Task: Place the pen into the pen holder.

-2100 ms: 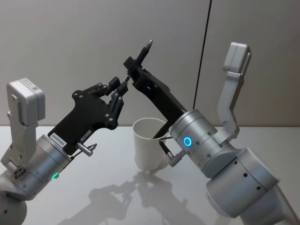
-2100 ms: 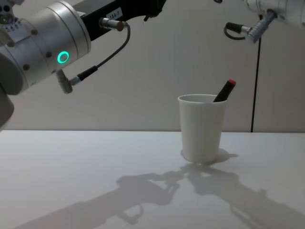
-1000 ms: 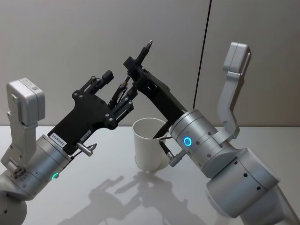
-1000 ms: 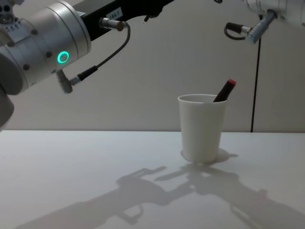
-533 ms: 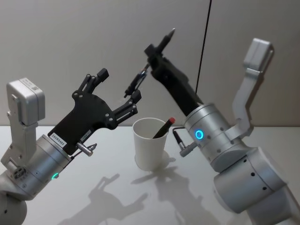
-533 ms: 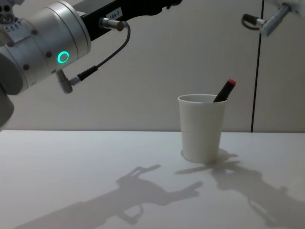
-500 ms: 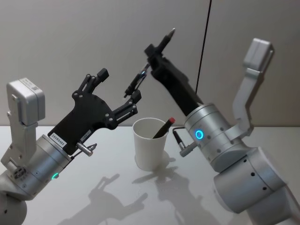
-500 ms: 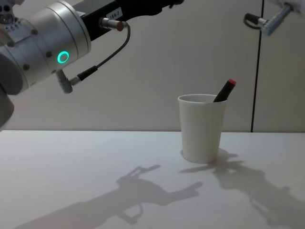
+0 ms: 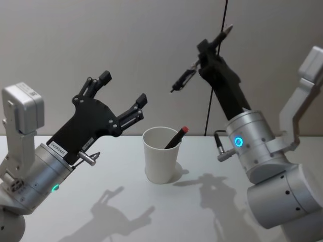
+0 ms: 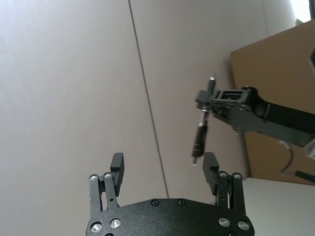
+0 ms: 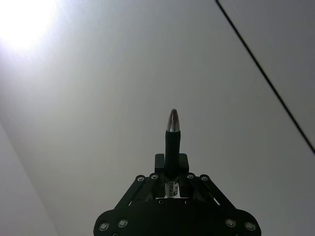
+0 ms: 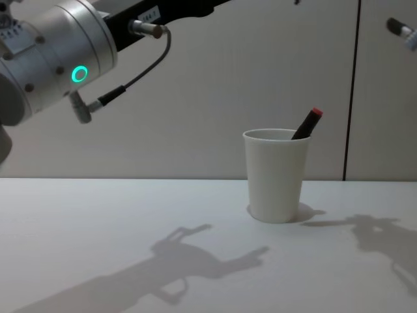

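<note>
Standing upright on the white bench (image 9: 121, 212): the pen holder (image 9: 161, 155), a plain white paper cup, holding one dark pen with a red cap (image 9: 176, 137) leaning against the rim on the right side, cap poking out above it. Being carried high above and to the right of the cup: a dark pen (image 9: 222, 36), silver tip up, clamped in the closed right hand (image 9: 208, 52). Hovering left of the cup, fingers spread wide and gripping nothing: the left hand (image 9: 121, 99).
</note>
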### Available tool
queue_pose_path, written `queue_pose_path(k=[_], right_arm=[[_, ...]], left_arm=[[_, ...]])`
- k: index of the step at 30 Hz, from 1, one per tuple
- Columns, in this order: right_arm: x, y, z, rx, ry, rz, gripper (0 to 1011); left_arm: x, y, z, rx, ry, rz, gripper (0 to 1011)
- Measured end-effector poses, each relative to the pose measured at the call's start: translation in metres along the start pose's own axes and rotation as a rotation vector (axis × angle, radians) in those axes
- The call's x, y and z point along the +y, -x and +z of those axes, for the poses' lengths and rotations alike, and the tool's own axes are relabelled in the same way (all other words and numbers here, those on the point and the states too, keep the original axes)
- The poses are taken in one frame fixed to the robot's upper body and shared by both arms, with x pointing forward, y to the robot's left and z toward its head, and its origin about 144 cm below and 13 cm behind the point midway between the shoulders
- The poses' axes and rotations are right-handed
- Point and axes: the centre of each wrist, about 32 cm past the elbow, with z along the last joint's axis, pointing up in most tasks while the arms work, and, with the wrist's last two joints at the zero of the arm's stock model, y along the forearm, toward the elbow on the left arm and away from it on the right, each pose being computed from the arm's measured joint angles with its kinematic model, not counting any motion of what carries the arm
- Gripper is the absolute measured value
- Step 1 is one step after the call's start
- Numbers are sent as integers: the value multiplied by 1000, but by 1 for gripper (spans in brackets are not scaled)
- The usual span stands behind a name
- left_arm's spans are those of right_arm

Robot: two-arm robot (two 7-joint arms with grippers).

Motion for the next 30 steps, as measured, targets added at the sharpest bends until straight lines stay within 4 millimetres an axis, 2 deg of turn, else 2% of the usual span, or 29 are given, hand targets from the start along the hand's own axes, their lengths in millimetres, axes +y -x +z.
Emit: queue_pose_path(k=[12,30], right_arm=[[-11,-10,-9,-76,25,-7,144],[-5,-1,-44,-212,175,59,144]], left_arm=[[7,-8,14,-101,1,97,1003],[19,-23,39,-283,-1,267,1003]])
